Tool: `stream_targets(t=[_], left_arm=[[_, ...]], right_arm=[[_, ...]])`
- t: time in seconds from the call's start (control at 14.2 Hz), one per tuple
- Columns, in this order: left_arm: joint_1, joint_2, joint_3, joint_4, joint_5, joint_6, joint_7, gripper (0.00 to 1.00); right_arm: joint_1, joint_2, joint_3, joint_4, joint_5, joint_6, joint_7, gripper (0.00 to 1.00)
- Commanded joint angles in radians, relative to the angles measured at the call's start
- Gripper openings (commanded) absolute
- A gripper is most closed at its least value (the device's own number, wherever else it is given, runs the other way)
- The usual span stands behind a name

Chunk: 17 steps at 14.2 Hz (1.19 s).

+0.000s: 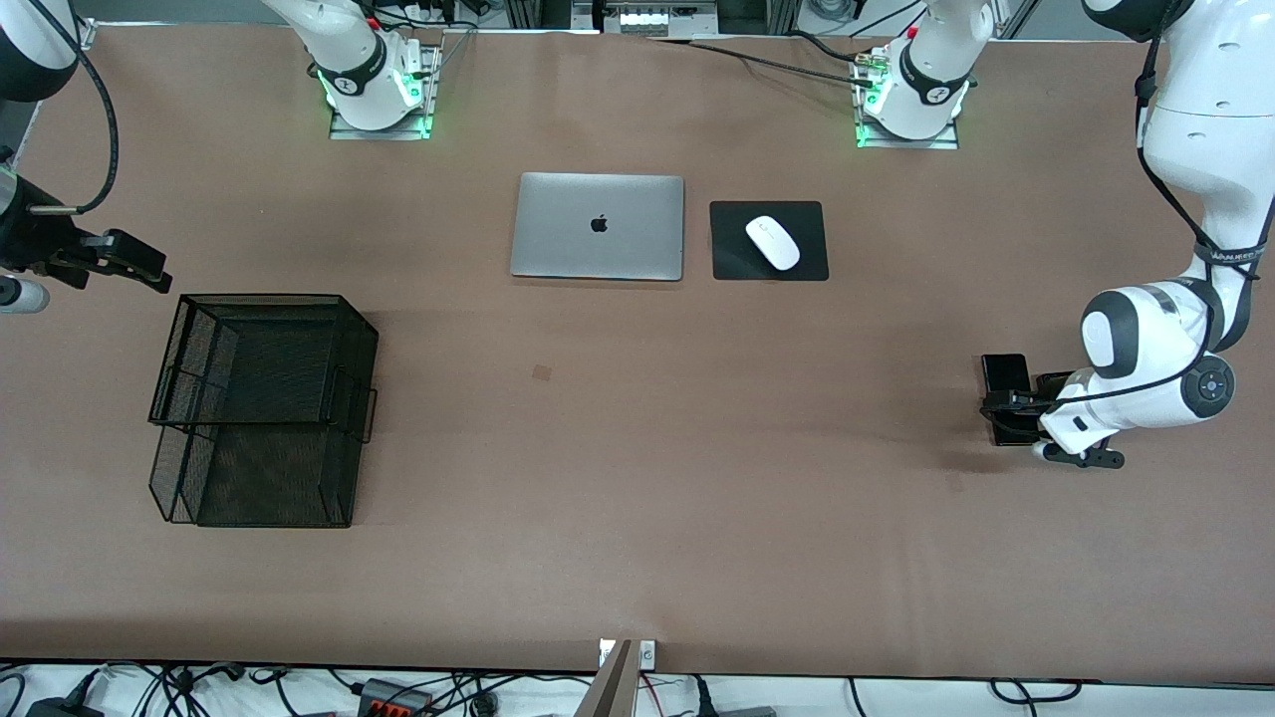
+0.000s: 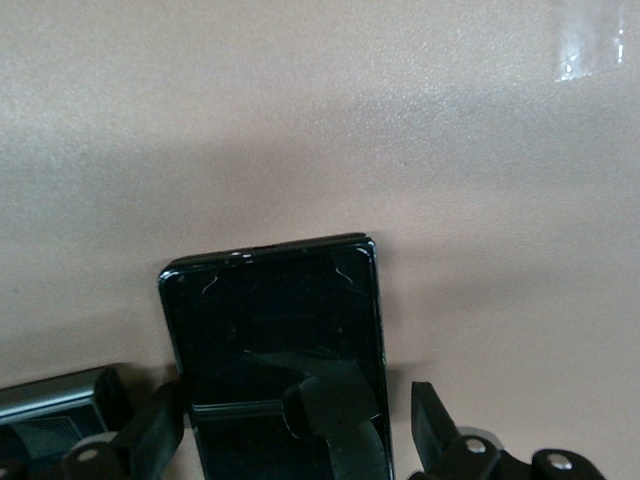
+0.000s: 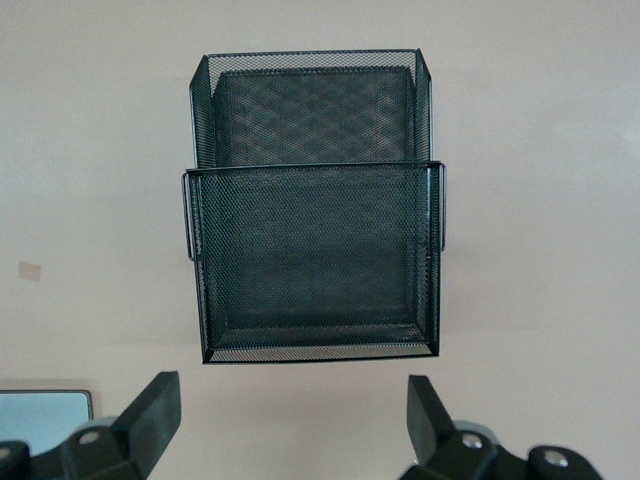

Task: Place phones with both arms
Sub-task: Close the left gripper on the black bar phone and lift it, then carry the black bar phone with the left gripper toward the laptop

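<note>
A long slim black phone [image 1: 1004, 370] lies flat on the table at the left arm's end. My left gripper [image 1: 1011, 413] is low over it and open. In the left wrist view the phone [image 2: 275, 320] runs between the two fingers [image 2: 150, 432]; a gap shows between its edge and one of them. A second dark object [image 2: 55, 410] lies close beside the phone, mostly hidden. My right gripper [image 1: 147, 267] hangs open and holds nothing, over bare table beside the mesh tray at the right arm's end; in its wrist view the right gripper [image 3: 290, 420] has the tray beyond its fingertips.
A black two-tier wire mesh tray [image 1: 261, 297] [image 3: 310, 168] stands toward the right arm's end. A closed silver laptop [image 1: 598, 227] and a white mouse [image 1: 773, 242] on a black pad [image 1: 732, 259] lie near the arms' bases.
</note>
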Motion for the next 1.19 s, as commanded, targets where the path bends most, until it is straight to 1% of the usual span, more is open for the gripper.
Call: stream_targets(t=[0.0,0.14,0.21,0.35,0.42,0.49,0.7,0.84,0.98,1.12], left_arm=[[0.004,-0.001,-0.001,-0.002,0.021,0.014,0.015,0.81],[-0.004,-0.004,-0.001,0.006,0.021,0.004,0.009,0.64],[-0.013,-0.01,-0.001,0.008,0.021,0.0,0.002,0.58],[-0.021,-0.019,-0.001,0.009,0.019,-0.028,-0.002,0.53],[-0.033,-0.031,-0.001,0.012,0.018,-0.061,-0.018,0.52],[-0.048,-0.044,-0.001,0.038,0.018,-0.115,-0.072,0.52],[-0.134,-0.053,-0.013,0.162,0.004,-0.348,-0.279,0.51],[-0.229,-0.053,-0.013,0.24,-0.107,-0.454,-0.444,0.51],[-0.341,-0.051,-0.003,0.282,-0.242,-0.476,-0.651,0.51],[-0.438,-0.041,0.007,0.32,-0.347,-0.47,-0.847,0.51]], right_arm=[[-0.003,-0.008,0.006,0.015,-0.011,-0.027,-0.019,1.0],[-0.003,-0.005,0.006,0.015,-0.011,-0.033,-0.019,1.0],[-0.003,-0.007,0.006,0.015,-0.011,-0.033,-0.019,1.0],[-0.003,-0.005,0.007,0.015,-0.011,-0.033,-0.016,1.0],[-0.003,-0.002,0.007,0.015,-0.011,-0.033,-0.013,1.0],[0.0,-0.001,0.009,0.015,-0.011,-0.033,-0.008,1.0],[0.0,-0.005,0.01,0.015,-0.008,-0.054,-0.008,1.0],[0.001,-0.005,0.015,0.015,-0.009,-0.085,-0.011,1.0],[0.0,-0.005,0.015,0.016,-0.008,-0.074,-0.011,1.0],[0.0,-0.007,0.013,0.03,-0.012,-0.077,-0.011,1.0]])
